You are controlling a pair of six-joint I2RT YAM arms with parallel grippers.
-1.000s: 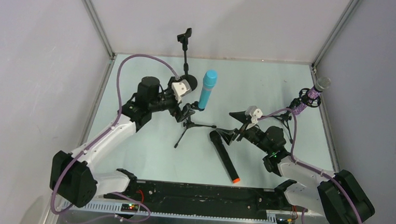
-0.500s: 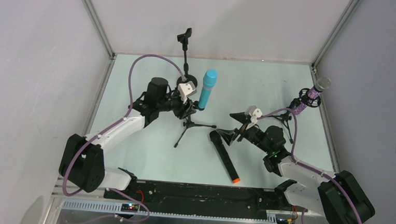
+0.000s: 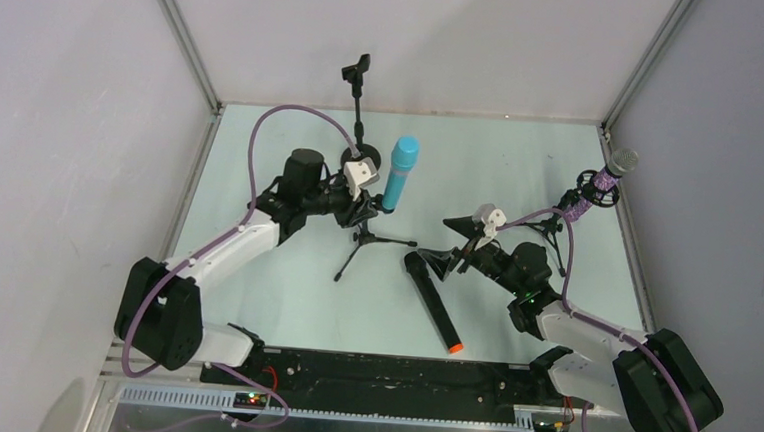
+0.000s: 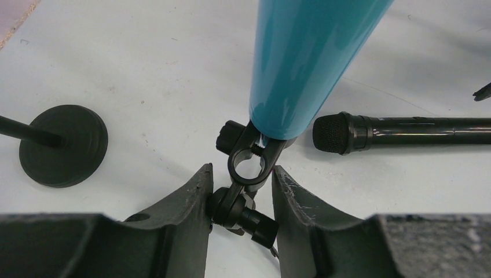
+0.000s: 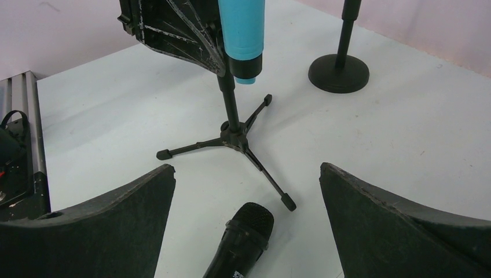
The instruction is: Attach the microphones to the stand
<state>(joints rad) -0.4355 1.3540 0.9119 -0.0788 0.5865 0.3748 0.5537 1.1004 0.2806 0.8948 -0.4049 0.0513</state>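
One black mic [image 3: 434, 304] lies loose at lower centre before your wide-spread right gripper [image 5: 248, 171], likely rigid and slick, so grab mid-barrel; left gripper [image 4: 240, 174] straddles the clip [image 4: 252, 168] under the cyan mic [image 3: 399, 172], pinch unclear.

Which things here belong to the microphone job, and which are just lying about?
Job: cyan-blue microphone in tripod stand; black microphone, lying loose; purple microphone on the right stand; empty round-base stand.
Lying about: purple cable; black rail.
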